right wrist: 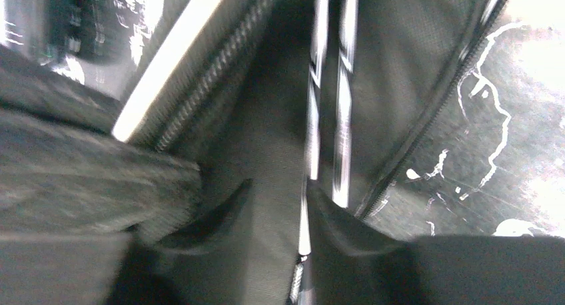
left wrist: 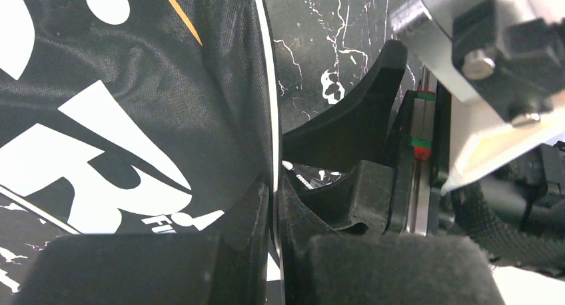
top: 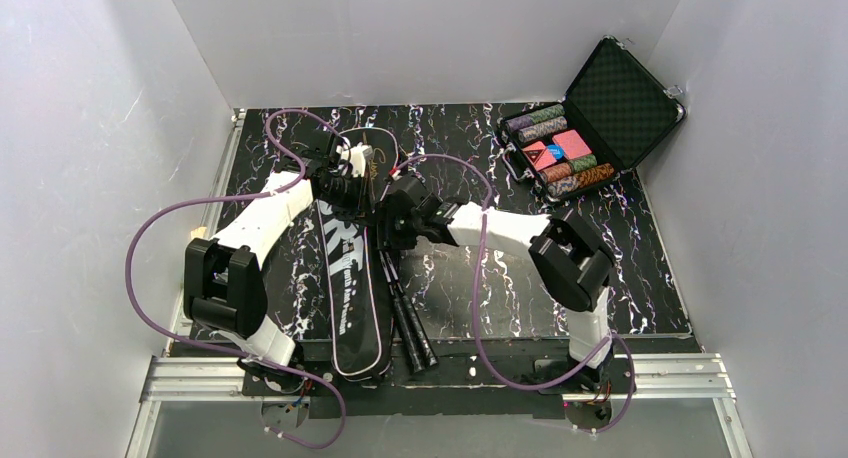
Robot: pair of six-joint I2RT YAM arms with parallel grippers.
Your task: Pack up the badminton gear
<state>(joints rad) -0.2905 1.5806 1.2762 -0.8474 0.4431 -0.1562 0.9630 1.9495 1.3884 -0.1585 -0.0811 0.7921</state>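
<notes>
10 o'clock: left gripper point(left wrist: 274, 200) pinches bag point(left wrist: 133, 125) edge — right gripper point(right wrist: 273, 208), fingers apart, over racket shafts point(right wrist: 344, 85) inside bag; chip case point(top: 612, 106) 2 o'clock.

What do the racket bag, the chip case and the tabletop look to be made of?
Racket bag: matte black woven cloth, probably nylon or polyester; weave and creases show close up.
Poker chip case: hard black shell, material unclear, pale metal-looking corners; lid lined with dimpled foam.
Tabletop: smooth black sheet with white marble veins, likely printed.
</notes>
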